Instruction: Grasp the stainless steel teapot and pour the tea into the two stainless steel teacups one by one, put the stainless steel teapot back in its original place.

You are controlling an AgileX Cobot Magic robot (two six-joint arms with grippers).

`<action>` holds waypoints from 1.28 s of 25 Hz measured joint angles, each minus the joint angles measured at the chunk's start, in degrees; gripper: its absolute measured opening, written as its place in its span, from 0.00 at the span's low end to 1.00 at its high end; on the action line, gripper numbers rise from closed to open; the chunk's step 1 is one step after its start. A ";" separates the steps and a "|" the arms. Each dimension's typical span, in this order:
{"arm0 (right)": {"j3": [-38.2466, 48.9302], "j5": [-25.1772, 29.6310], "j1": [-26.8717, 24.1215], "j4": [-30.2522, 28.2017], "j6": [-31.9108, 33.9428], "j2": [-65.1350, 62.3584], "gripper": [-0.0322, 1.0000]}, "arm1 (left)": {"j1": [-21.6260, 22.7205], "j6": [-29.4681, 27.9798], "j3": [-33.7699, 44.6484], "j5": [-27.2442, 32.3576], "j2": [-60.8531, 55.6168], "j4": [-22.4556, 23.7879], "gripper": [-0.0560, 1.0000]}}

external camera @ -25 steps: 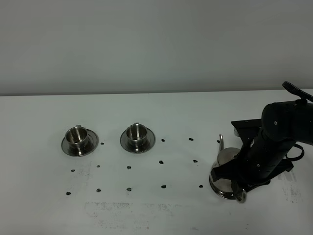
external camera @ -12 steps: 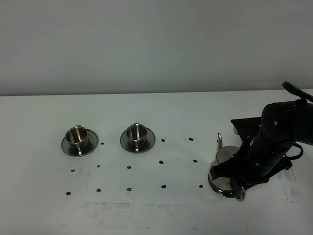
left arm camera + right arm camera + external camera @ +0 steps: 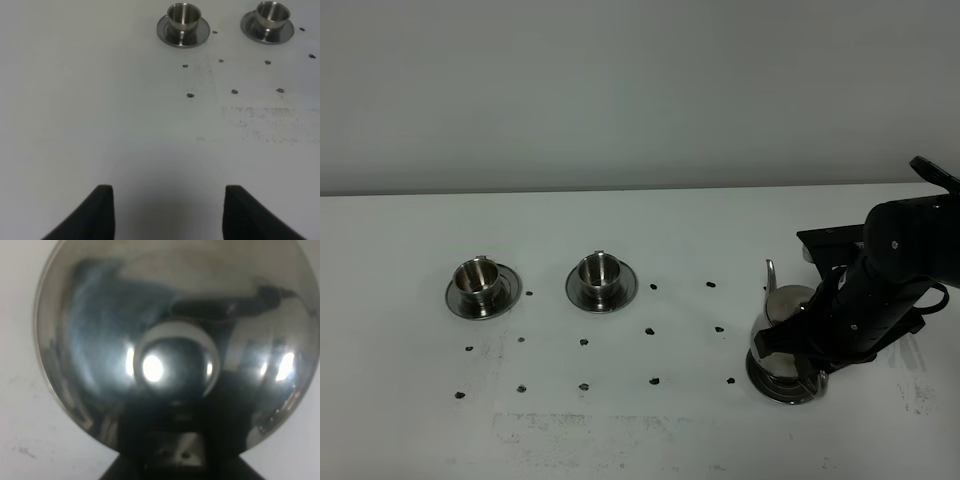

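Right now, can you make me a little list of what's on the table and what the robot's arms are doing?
teapot: shiny steel lidded teapot, on the table's right side, over its saucer
teapot saucer: flat round steel saucer, under the pot
left cup: small steel handled cup, upright on a round steel saucer
right cup: matching cup, upright on its own saucer
right jaws: shut on the teapot
left jaws: open, empty, above the bare white table
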 joint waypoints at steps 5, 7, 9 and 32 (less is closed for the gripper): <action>0.00 0.18 0.00 -0.12 0.00 -1.86 0.23 | 0.00 0.00 0.00 0.00 0.00 0.00 0.56; 0.00 0.47 0.00 -0.17 0.00 -2.66 0.23 | 0.00 0.00 0.00 0.00 0.00 0.00 0.56; -0.63 1.56 0.40 -0.40 -0.46 -2.97 0.23 | 0.00 0.00 0.00 0.00 0.00 0.00 0.56; -21.34 9.82 13.09 -6.81 -4.58 8.13 0.23 | 0.00 -0.06 0.00 0.00 0.00 0.00 0.56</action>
